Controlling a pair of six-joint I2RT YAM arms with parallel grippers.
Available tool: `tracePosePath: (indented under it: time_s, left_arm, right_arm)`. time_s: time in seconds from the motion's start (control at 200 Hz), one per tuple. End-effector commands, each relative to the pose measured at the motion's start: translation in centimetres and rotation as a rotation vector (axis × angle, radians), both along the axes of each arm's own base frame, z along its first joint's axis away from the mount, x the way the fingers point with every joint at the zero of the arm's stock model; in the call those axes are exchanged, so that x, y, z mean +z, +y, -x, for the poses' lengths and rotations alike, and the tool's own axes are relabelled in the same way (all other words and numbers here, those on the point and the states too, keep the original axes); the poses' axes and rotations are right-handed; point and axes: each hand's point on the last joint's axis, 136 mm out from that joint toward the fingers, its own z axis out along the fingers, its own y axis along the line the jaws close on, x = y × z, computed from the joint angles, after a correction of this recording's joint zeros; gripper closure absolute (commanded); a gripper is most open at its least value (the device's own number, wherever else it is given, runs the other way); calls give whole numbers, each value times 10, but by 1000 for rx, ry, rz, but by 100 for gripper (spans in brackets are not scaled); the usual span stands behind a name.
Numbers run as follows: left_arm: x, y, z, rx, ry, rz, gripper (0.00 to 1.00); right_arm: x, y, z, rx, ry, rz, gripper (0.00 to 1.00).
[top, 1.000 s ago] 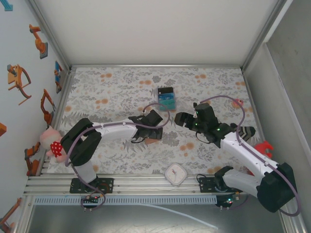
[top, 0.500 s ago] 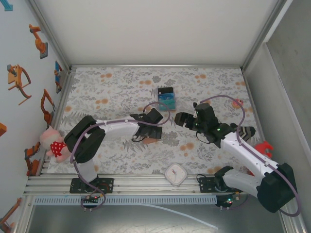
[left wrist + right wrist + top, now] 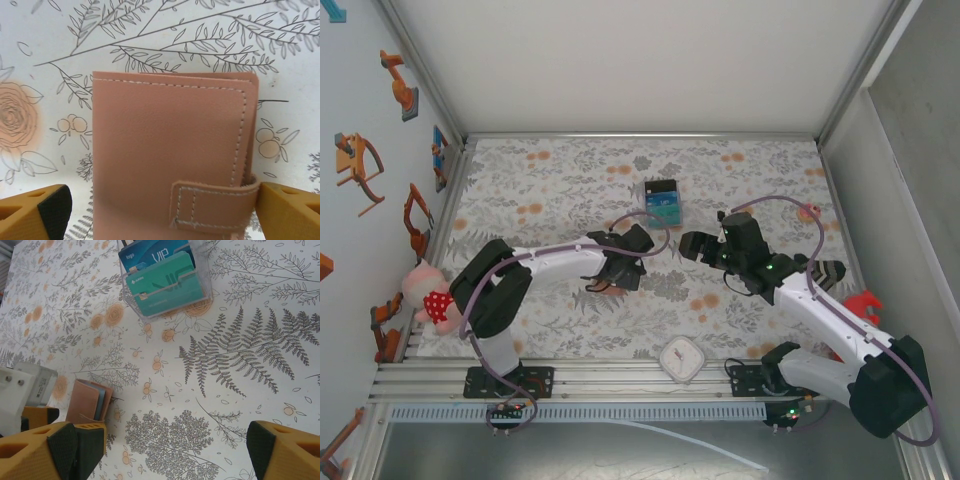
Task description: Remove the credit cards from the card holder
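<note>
- Lying closed on the floral mat [image 3: 550,190], the card holder [image 3: 170,150] sits left of centre; its closing tab [image 3: 215,205] wraps the right-hand edge in the left wrist view; the right wrist view shows a pale blue-grey layer along one edge of the holder [image 3: 87,401]
- the credit cards [image 3: 663,200], teal over blue, lie stacked in a clear tray [image 3: 212,290] far of centre, well apart from the holder
- bare mat lies between tray and holder, and across the far-left and far-right corners; metal rails bound the mat on the left, far and right sides; a white square object [image 3: 681,358] rests at the near edge between the arm bases
- the left arm reaches from its near-left base rightward across the mat, wrist bent down over the holder; the left gripper [image 3: 162,212] has its fingers wide, one on either side of the holder's tab end; the right-hand finger stands just beside the tab, contact unclear
- the right arm leans from its near-right base toward the far left; the right gripper [image 3: 170,450] hangs over open mat right of the holder, fingers spread wide with nothing between them
</note>
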Motion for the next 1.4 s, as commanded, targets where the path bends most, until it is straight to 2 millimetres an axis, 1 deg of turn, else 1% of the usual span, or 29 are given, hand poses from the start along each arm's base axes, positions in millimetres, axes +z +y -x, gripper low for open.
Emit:
tracePosePath:
  time_s: [0.0, 0.1, 0.165, 0.381, 0.576, 0.706, 0.791, 0.836, 0.901, 0.952, 1.042, 1.152, 1.292, 1.327, 1.337, 1.342, 1.372, 1.377, 1.382, 1.392]
  left_arm:
    - [17, -10, 1, -47, -39, -31, 7]
    - [12, -17, 2, -73, -42, -90, 7]
    - [7, -16, 3, -79, -38, -134, 7]
    - [4, -3, 1, -69, -52, -218, 17]
    - [-9, 2, 3, -70, -30, -258, 27]
    - [-16, 4, 4, -73, -23, -276, 29]
    - [-17, 6, 4, -73, -23, -283, 36]
    - [-15, 7, 4, -72, -27, -283, 44]
    - [-9, 7, 3, -71, -42, -275, 55]
    - [-3, 8, 1, -67, -61, -266, 60]
    - [13, 7, -2, -66, -104, -233, 64]
    - [38, 6, -5, -71, -171, -151, 69]
    - [74, -3, -3, -121, -259, 43, 81]
    - [83, -8, 1, -158, -271, 113, 85]
    - [82, -10, 2, -169, -269, 126, 86]
    - [87, -11, 2, -172, -277, 146, 86]
    - [94, -15, 5, -205, -286, 209, 89]
    - [92, -16, 6, -216, -282, 211, 89]
    - [98, -16, 6, -217, -290, 233, 89]
    - [96, -18, 8, -235, -284, 250, 90]
  right_arm:
    - [6, -3, -2, 0, -35, 10, 12]
    - [8, -6, -4, -11, -40, 10, 12]
    - [9, -8, -3, -16, -40, 10, 12]
    - [11, -11, -2, -25, -48, 7, 12]
    - [11, -10, -4, -26, -47, 1, 12]
    - [10, -10, -4, -26, -46, 1, 12]
    - [10, -11, -4, -27, -44, 1, 12]
    - [11, -11, -4, -28, -46, 1, 12]
    - [10, -11, -4, -31, -47, 2, 12]
    - [10, -12, -4, -32, -47, 3, 12]
    - [11, -12, -5, -31, -48, 3, 12]
    - [13, -11, -5, -25, -54, 0, 12]
    - [20, -6, -4, 20, -88, -19, 12]
    - [24, -2, -3, 42, -103, -33, 11]
    - [25, -1, -3, 50, -107, -36, 11]
    - [25, -1, -3, 53, -109, -38, 11]
    - [29, 2, -2, 77, -125, -48, 11]
    - [30, 3, -2, 82, -128, -50, 11]
    - [31, 4, -2, 87, -132, -53, 11]
    - [32, 5, -1, 97, -136, -56, 11]
